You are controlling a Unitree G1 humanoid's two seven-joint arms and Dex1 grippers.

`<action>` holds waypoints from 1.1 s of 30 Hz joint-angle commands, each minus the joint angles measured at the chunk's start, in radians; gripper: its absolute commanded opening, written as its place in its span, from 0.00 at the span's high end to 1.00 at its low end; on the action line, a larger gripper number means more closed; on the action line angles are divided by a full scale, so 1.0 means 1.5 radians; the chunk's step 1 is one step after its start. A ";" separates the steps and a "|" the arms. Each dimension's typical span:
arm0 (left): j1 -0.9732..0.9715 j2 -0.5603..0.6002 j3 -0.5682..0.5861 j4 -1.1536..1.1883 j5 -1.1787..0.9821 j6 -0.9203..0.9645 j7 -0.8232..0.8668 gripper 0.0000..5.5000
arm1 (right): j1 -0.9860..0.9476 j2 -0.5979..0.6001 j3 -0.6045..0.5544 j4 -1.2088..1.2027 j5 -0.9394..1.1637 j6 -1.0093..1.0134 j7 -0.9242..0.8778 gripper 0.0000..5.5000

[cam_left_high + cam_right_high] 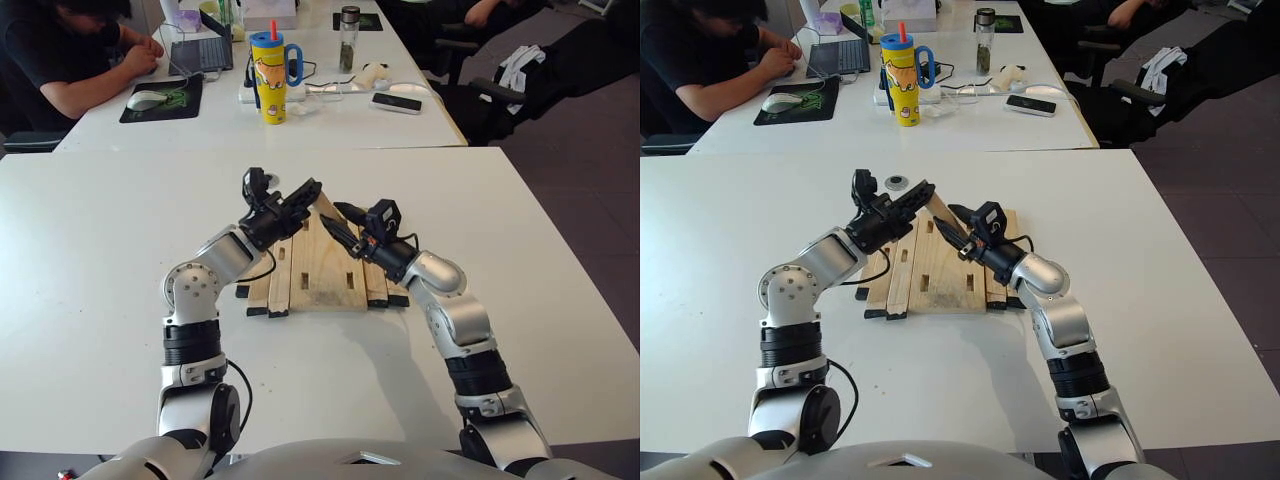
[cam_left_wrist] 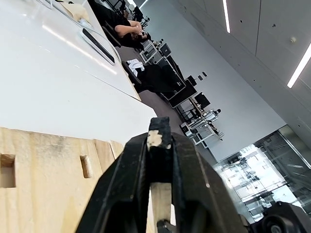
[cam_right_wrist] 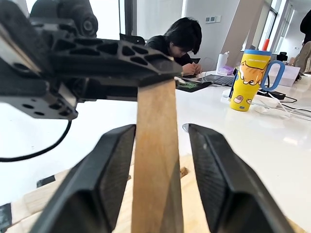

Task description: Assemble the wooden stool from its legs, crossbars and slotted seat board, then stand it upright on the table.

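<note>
Above the board [image 1: 320, 280], the left gripper [image 1: 308, 192] clamps the leg [image 3: 155, 160] by its top end — its length runs down between the right gripper's [image 1: 332, 214] spread fingers, not yet pinched.

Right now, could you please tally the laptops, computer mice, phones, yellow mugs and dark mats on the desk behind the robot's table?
Laptop: 1
Computer mouse: 1
Phone: 1
Yellow mug: 1
Dark mats: 2
Total: 6
</note>
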State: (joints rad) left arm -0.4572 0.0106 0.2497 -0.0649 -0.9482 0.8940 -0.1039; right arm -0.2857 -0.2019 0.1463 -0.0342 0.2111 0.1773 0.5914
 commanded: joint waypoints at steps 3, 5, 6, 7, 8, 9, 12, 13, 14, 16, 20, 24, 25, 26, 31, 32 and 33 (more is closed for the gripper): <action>0.051 0.011 0.019 -0.015 0.090 -0.115 0.020 0.92 | 0.010 -0.041 -0.037 0.036 -0.016 -0.002 -0.015 0.62; 0.090 0.001 0.031 -0.052 0.126 -0.170 0.042 0.92 | 0.007 -0.048 -0.061 0.057 -0.008 -0.002 -0.026 0.62; 0.122 -0.016 0.034 -0.076 0.143 -0.200 0.058 0.92 | 0.001 -0.052 -0.068 0.073 -0.012 -0.007 -0.031 0.62; 0.157 -0.031 0.026 -0.100 0.163 -0.226 0.067 0.92 | -0.006 -0.053 -0.074 0.089 -0.014 -0.012 -0.036 0.62; 0.182 -0.046 0.020 -0.117 0.177 -0.251 0.071 0.92 | -0.010 -0.053 -0.080 0.096 -0.012 -0.014 -0.040 0.62; 0.202 -0.064 0.017 -0.129 0.187 -0.275 0.079 0.92 | -0.013 -0.051 -0.085 0.103 -0.009 -0.016 -0.041 0.62; 0.218 -0.086 -0.001 -0.128 0.211 -0.315 0.084 0.92 | -0.013 -0.047 -0.083 0.105 -0.010 -0.016 -0.046 0.62; 0.217 -0.088 -0.004 -0.123 0.212 -0.322 0.085 0.92 | -0.013 -0.044 -0.081 0.105 -0.011 -0.016 -0.047 0.62; 0.218 -0.090 -0.004 -0.118 0.213 -0.332 0.087 0.92 | -0.014 -0.041 -0.079 0.105 -0.012 -0.016 -0.049 0.62; 0.220 -0.089 -0.009 -0.110 0.212 -0.343 0.089 0.92 | -0.013 -0.037 -0.074 0.106 -0.012 -0.015 -0.051 0.62; 0.223 -0.090 -0.011 -0.093 0.195 -0.353 0.090 0.92 | -0.011 -0.031 -0.068 0.107 -0.012 -0.014 -0.049 0.62; 0.218 -0.093 -0.021 -0.079 0.191 -0.363 0.087 0.92 | -0.015 -0.028 -0.062 0.112 -0.012 -0.011 -0.048 0.62; 0.218 -0.095 -0.023 -0.075 0.189 -0.365 0.087 0.92 | -0.017 -0.027 -0.061 0.114 -0.012 -0.011 -0.047 0.62; 0.219 -0.096 -0.025 -0.071 0.187 -0.368 0.087 0.92 | -0.018 -0.027 -0.061 0.115 -0.012 -0.011 -0.047 0.62; 0.225 -0.099 -0.037 -0.051 0.189 -0.387 0.086 0.92 | -0.022 -0.027 -0.060 0.119 -0.012 -0.012 -0.047 0.62; 0.228 -0.099 -0.039 -0.048 0.187 -0.386 0.086 0.92 | -0.023 -0.026 -0.059 0.120 -0.012 -0.012 -0.046 0.62; 0.230 -0.100 -0.040 -0.046 0.183 -0.387 0.087 0.92 | -0.025 -0.026 -0.058 0.123 -0.013 -0.012 -0.045 0.62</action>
State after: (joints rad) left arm -0.1282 -0.0616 0.2038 -0.1453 -0.6651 0.3192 0.0198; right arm -0.2976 -0.2470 0.0536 0.1406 0.2018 0.1586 0.5217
